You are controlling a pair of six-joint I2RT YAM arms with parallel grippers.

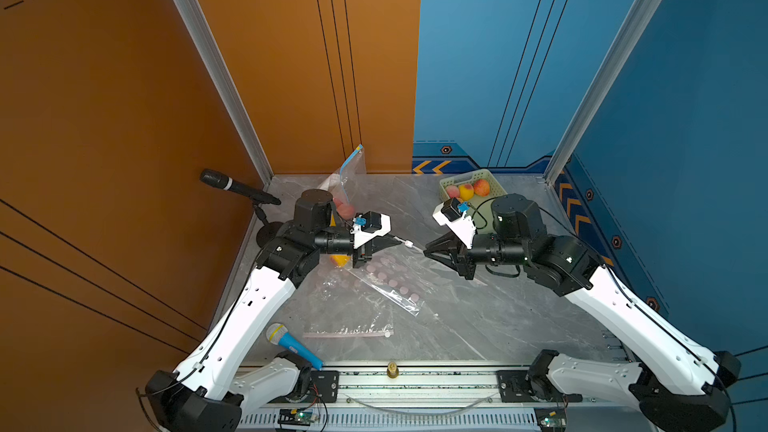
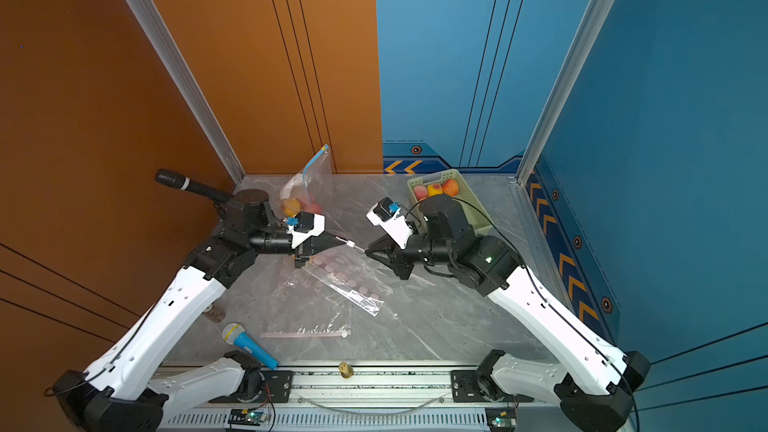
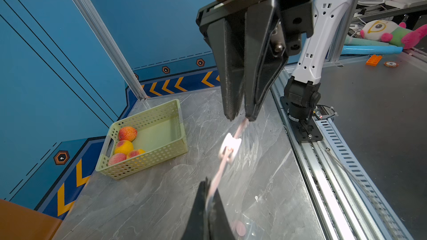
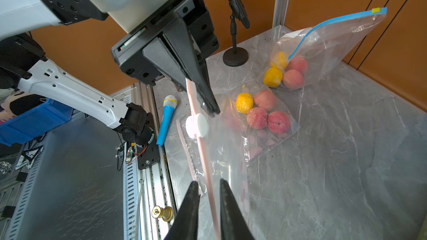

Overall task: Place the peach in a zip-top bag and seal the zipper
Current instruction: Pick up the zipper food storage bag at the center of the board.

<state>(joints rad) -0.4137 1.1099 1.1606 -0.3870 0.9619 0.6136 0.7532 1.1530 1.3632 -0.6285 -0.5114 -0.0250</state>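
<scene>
Your two arms meet over the middle of the grey marbled surface [image 1: 478,317], holding up the pink zipper strip [image 4: 203,155] of a clear plastic zip-top bag printed with pink dots [image 1: 395,284]. Your left end effector [image 1: 392,241] is clamped tight on the strip's left end. Your right end effector [image 4: 208,182] straddles the strip farther right, its jaws narrowly apart and not visibly pinching it. The small white plastic slider [image 4: 197,125] sits on the strip between them, just beside the left end effector. The held bag looks empty: three round, fuzzy pink-red peaches [image 4: 278,122] and one yellow-orange fruit [image 4: 244,103] lie bunched under clear film on the surface, left of the strip. They seem to be inside another bag, though the film makes that hard to confirm. Sealing seems to remain, with the slider at one end; whether the track is shut cannot be told. Spare peaches [image 3: 127,133] wait in the pale green perforated plastic basket [image 3: 150,116] at the far right.
</scene>
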